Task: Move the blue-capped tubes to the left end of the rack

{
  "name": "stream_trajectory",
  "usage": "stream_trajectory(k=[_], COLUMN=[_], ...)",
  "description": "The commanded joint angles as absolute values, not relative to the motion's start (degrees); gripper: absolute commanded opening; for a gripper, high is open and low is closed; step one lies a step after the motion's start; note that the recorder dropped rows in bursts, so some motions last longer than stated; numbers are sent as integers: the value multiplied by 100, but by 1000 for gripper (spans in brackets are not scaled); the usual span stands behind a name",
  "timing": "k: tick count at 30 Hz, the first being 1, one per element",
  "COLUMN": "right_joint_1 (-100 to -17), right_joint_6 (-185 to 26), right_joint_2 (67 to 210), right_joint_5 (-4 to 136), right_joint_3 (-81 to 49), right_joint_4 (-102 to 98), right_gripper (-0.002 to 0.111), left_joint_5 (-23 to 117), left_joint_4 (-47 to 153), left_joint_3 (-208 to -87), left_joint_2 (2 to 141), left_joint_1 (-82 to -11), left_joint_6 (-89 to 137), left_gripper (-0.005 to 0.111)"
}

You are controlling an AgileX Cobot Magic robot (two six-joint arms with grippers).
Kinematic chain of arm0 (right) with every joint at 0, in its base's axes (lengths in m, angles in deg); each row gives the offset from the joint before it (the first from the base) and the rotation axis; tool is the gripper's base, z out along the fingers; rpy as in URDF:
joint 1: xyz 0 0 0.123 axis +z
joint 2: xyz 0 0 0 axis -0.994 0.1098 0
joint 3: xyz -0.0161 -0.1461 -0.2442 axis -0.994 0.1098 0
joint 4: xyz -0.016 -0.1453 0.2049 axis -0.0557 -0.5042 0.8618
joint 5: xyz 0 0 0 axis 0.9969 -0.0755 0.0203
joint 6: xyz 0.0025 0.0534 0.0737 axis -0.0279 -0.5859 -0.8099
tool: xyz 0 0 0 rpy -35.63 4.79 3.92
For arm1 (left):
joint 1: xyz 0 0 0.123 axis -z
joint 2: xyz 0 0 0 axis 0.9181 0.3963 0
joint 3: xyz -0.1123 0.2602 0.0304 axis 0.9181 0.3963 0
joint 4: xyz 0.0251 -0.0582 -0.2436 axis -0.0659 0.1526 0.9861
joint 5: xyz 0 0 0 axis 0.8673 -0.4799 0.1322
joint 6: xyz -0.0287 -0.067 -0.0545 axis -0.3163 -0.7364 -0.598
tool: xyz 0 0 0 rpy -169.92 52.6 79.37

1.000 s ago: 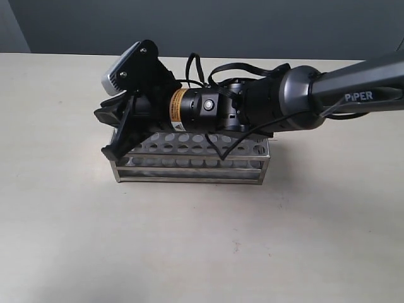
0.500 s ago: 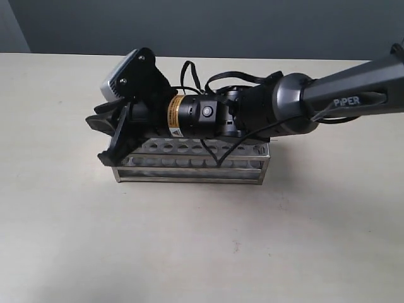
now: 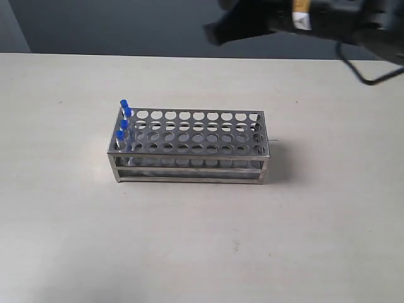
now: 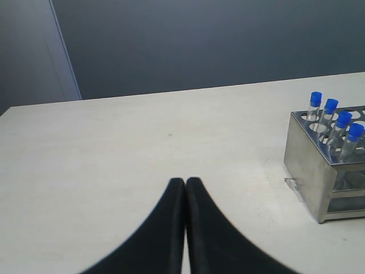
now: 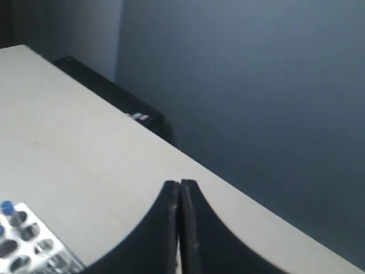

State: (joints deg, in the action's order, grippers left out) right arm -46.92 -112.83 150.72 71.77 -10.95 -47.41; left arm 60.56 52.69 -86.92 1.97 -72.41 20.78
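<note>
Steel, round-holed, the rack [image 3: 189,168] holds the blue-capped tubes [image 3: 124,120] upright at its left end. My right arm [image 3: 328,16] is a blur, cut off up top. Both my left gripper [image 4: 185,182] and right gripper [image 5: 180,184] are pinched closed, empty.

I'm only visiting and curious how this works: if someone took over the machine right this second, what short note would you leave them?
Left gripper: shut, holding nothing, away from the rack.
Right gripper: shut, holding nothing, raised clear of the rack.
Blue-capped tubes: all four stand in the end column at the rack's left end, one per row. The other holes look empty.
Done: the move looks complete.
Left: probably nothing, except checking that the tubes are seated.
</note>
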Motion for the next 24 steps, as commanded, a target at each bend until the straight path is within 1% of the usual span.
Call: stream_trajectory(k=[1, 6, 9, 13, 17, 20, 24], right_joint_1=[-5691, -6783, -7083, -7108, -7108, -7108, -7108], right_joint_6=[-11278, -11278, -11278, -11287, -11387, -11435, -11435], right_joint_2=[13615, 12021, 11103, 10012, 9308, 8952, 8762], right_joint_5=[7335, 7443, 7443, 6870, 6346, 6217, 6217], right_joint_3=[194, 1704, 2550, 3224, 3515, 3541, 3541], right_joint_4=[-4518, -3676, -2977, -2864, -2689, -2227, -2089], right_gripper=[-1, -1, -1, -1, -1, -1, -1], left_joint_5=[6030, 6030, 6030, 6030, 6030, 6030, 6030], left_joint_4=[5306, 5306, 5306, 5306, 5306, 5306, 5306], left_joint_3=[-8710, -8710, -8710, -8710, -8710, -8710, -8710], left_joint_2=[167, 167, 167, 167, 167, 167, 167], left_joint_1=[-7218, -7218, -7218, -7218, -7218, -7218, -7218], left_joint_6=[2075, 2075, 2075, 2075, 2075, 2075, 2075], left_gripper=[1, 1, 1, 1, 1, 1, 1])
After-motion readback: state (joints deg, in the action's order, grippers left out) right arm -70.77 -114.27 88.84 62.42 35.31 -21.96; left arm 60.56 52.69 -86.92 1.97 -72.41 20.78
